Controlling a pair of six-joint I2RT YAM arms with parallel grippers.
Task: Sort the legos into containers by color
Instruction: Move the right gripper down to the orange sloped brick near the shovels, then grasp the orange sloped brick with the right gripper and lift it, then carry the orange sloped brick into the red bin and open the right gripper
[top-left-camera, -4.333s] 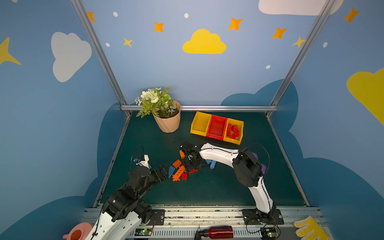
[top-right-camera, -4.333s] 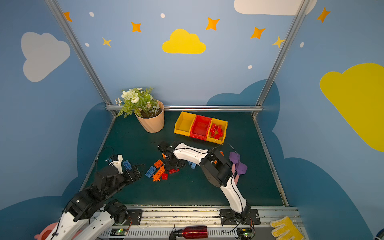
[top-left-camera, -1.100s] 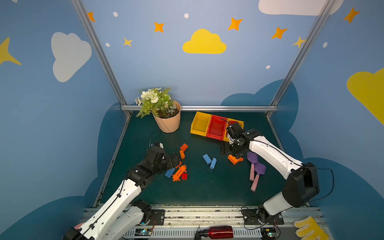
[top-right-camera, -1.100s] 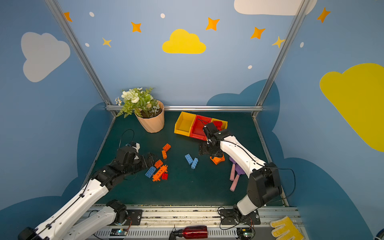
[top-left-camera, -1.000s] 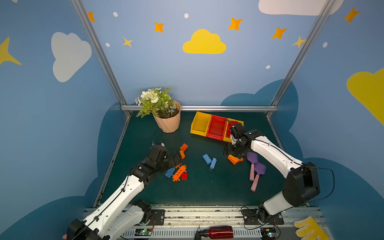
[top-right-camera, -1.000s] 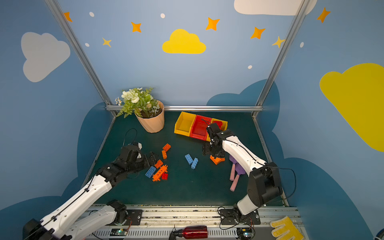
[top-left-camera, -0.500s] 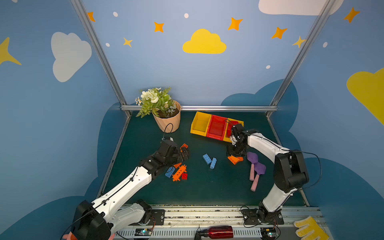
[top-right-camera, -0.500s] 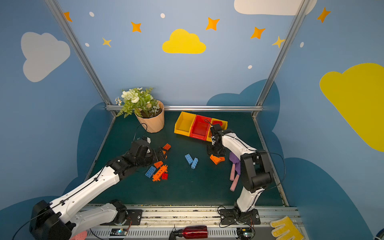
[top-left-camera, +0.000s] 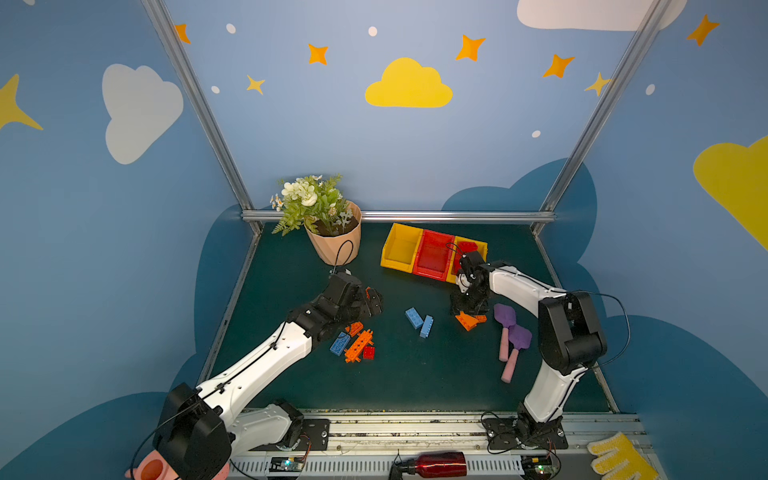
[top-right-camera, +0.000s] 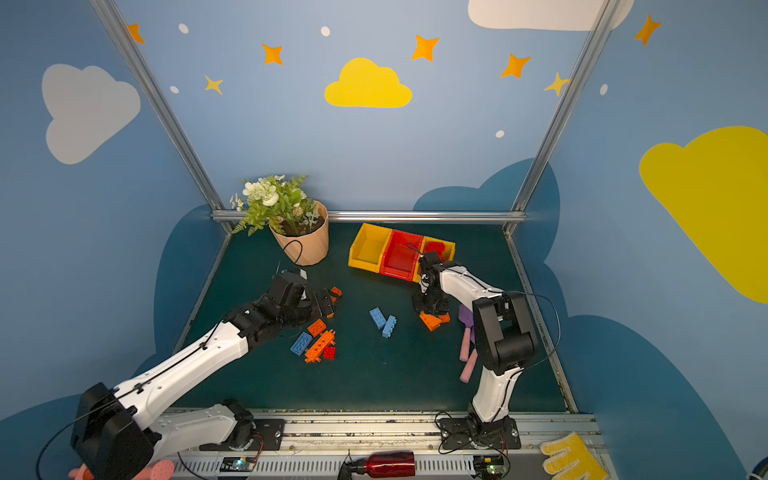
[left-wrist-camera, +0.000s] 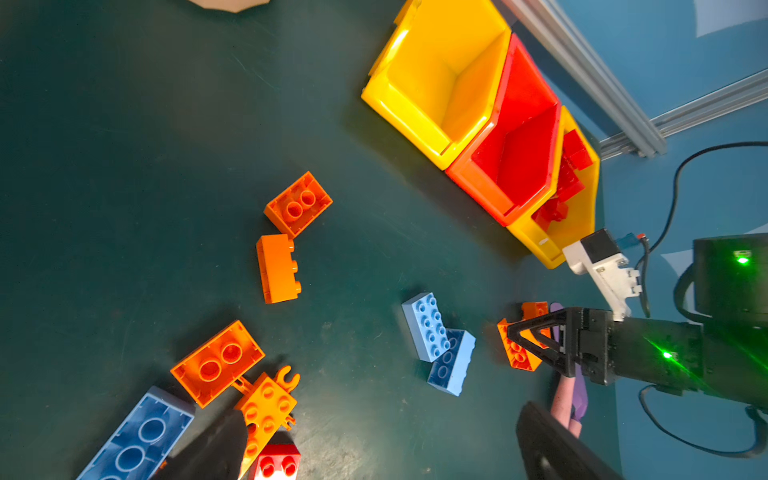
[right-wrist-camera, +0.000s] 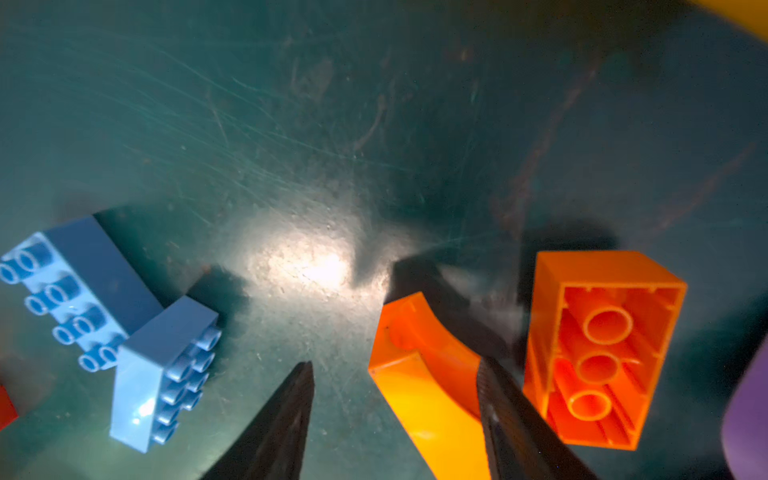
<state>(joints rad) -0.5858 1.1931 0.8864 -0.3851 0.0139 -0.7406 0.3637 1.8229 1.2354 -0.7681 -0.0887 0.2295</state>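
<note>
Two light blue legos lie touching each other mid-mat, between my arms. My right gripper is down over a curved orange brick, jaws part-way apart and straddling it. One finger runs along the brick's edge and the other stands clear with mat showing between. I read that as not clamped, though the contact side is blurred. A second orange brick lies just beside, its hollow underside toward the wrist camera. My left gripper hangs with jaws spread wide near two orange bricks, holding nothing. A mixed pile of orange, blue and red lies by that arm. The containers stand at the back, and red legos lie in the right-end yellow one.
</note>
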